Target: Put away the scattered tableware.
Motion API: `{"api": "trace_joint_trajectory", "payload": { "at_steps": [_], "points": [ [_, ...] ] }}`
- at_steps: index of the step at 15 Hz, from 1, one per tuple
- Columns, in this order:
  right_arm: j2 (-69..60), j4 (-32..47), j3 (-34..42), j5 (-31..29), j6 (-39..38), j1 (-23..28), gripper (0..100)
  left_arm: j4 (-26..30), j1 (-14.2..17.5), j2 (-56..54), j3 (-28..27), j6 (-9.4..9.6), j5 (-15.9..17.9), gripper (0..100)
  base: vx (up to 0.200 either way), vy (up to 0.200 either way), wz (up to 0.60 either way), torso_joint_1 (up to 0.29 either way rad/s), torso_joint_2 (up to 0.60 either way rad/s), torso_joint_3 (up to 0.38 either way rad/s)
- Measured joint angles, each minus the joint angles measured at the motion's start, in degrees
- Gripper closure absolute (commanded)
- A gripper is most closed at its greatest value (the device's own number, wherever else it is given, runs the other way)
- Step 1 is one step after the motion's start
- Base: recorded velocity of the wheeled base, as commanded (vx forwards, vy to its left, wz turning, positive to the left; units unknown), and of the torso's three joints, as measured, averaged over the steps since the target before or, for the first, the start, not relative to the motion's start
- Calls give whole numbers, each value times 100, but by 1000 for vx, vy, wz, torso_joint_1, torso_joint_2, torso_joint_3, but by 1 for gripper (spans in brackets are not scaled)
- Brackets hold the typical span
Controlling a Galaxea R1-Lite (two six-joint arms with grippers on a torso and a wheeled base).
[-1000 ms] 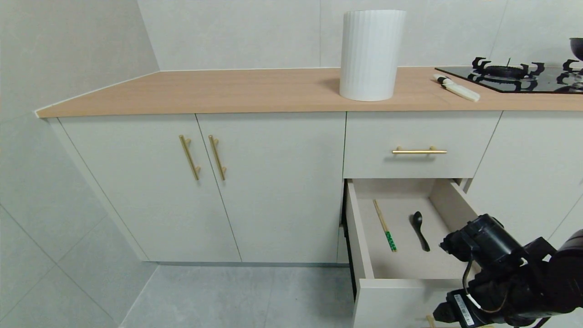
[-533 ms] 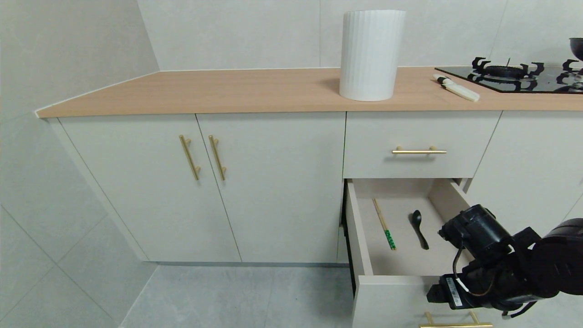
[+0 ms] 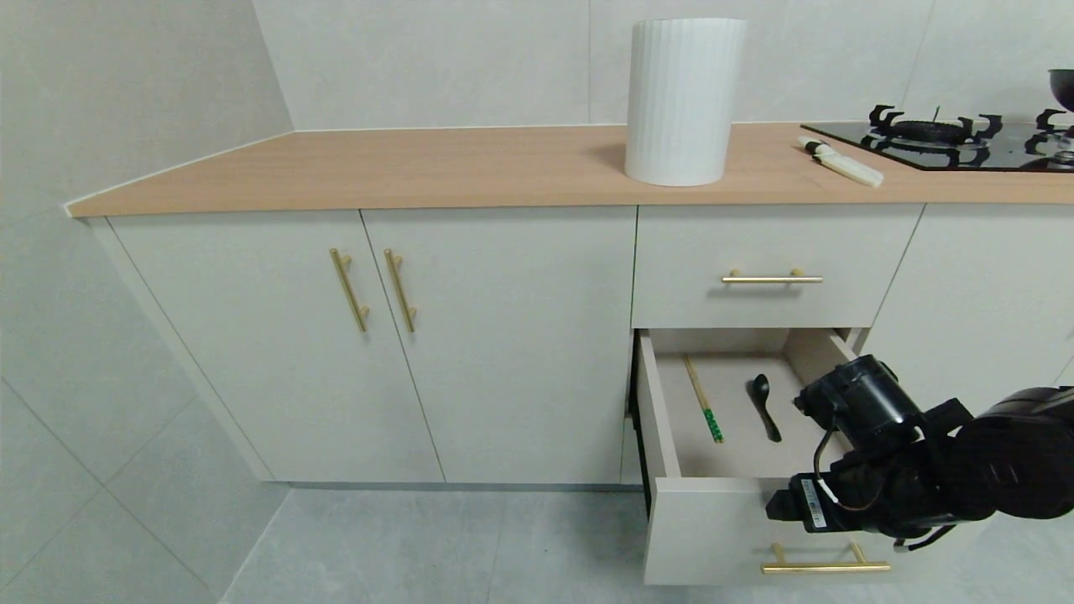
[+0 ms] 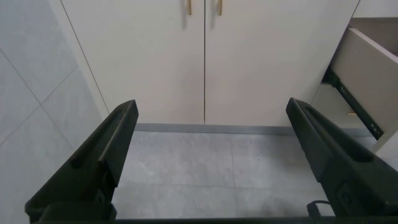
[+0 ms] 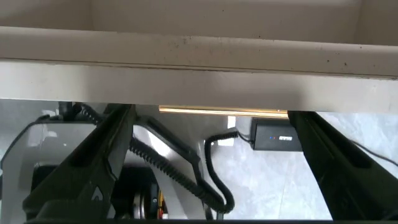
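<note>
Chopsticks (image 3: 703,401), black spoon (image 3: 762,405) lie inside half-open drawer (image 3: 730,537). Right gripper (image 5: 210,115), fingers spread wide, empty, at drawer front; contact unclear. Best push squarely near handle (image 3: 826,567), straight in. Left gripper (image 4: 211,106) spread, empty, above floor.

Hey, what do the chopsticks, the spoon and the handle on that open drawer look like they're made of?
Chopsticks: likely wood or bamboo, pale tan sticks with green patterned ends.
Spoon: probably plastic or lacquered wood; it is uniformly black and looks smooth.
Drawer handle: seemingly metal in a brass-gold finish, a slim bar on two posts.
</note>
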State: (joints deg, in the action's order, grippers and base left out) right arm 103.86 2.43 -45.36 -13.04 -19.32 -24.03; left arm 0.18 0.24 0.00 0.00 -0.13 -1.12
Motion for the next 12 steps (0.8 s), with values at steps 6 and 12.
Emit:
{"api": "trace_joint_trajectory", "payload": {
  "at_steps": [6, 12],
  "points": [
    [586, -55, -1012, 0, 444, 289, 0, 0, 0, 0, 0, 2, 1, 0, 0, 0, 0, 0, 0, 0],
    [1182, -51, -1844, 5, 709, 549, 0, -2, 0, 0, 0, 0, 0, 0, 0, 0, 0, 0, 0, 0]
  ]
}}
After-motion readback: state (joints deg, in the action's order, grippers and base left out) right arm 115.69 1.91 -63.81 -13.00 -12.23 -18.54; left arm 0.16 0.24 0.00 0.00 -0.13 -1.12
